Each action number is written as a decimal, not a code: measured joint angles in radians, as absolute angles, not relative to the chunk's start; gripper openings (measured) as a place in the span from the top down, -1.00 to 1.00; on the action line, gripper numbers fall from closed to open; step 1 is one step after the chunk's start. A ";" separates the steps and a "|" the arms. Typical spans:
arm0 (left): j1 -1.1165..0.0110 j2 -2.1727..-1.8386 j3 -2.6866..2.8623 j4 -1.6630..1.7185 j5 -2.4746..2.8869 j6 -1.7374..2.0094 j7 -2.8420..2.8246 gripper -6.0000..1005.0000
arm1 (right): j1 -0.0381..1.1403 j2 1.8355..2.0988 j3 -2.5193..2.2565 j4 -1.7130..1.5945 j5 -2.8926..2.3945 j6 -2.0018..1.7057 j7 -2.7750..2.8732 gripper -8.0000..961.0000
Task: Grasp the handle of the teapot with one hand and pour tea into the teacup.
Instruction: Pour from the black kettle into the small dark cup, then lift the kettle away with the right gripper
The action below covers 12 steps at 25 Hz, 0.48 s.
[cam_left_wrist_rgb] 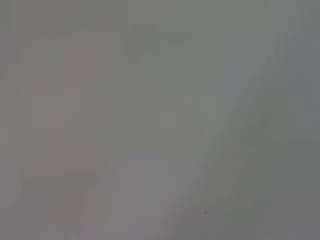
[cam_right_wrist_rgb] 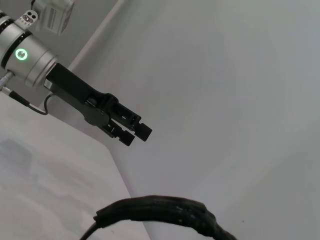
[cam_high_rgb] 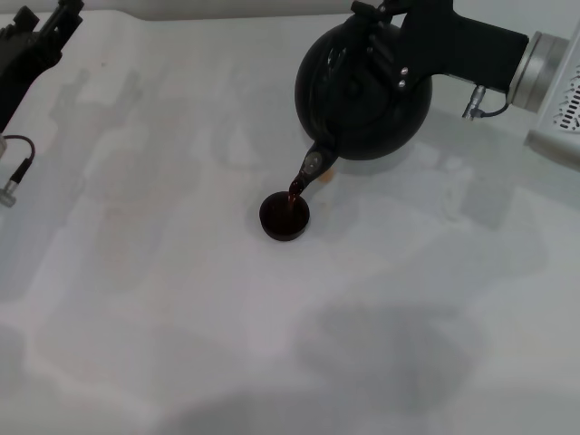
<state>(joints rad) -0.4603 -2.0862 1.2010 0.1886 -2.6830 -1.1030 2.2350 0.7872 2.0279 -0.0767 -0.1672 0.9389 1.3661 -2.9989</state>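
Observation:
In the head view the matte black teapot (cam_high_rgb: 362,113) hangs tilted above the white table, its spout (cam_high_rgb: 315,164) pointing down at the teacup (cam_high_rgb: 285,217). A thin dark red stream of tea runs from the spout into the small dark cup, which holds dark liquid. My right gripper (cam_high_rgb: 379,43) is shut on the handle (cam_high_rgb: 361,38) at the pot's top. In the right wrist view the handle (cam_right_wrist_rgb: 160,210) shows as a black arch. My left gripper (cam_high_rgb: 47,14) is parked at the far left, open and empty; it also shows in the right wrist view (cam_right_wrist_rgb: 136,135).
The white table (cam_high_rgb: 181,317) bears faint shadows and nothing else besides the cup. The left arm's cable and connector (cam_high_rgb: 11,181) hang at the left edge. The left wrist view shows only blank grey surface.

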 joint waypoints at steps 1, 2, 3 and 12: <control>-0.460 -2.086 1.201 0.189 -2.683 -1.103 2.235 -0.72 | 0.788 2.028 -0.077 -0.167 0.939 1.365 -2.999 0.75; -0.460 -2.086 1.201 0.189 -2.683 -1.103 2.235 -0.72 | 0.789 2.028 -0.077 -0.167 0.939 1.362 -2.999 0.75; -0.460 -2.086 1.201 0.189 -2.683 -1.103 2.235 -0.72 | 0.789 2.028 -0.077 -0.167 0.939 1.360 -2.999 0.75; -0.460 -2.085 1.196 0.189 -2.683 -1.103 2.236 -0.72 | 0.782 2.027 -0.069 -0.144 0.942 1.375 -2.993 0.75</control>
<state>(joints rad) -0.4601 -2.0848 1.1956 0.1886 -2.6830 -1.1030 2.2359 0.7819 2.0273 -0.0687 -0.1445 0.9417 1.3747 -2.9926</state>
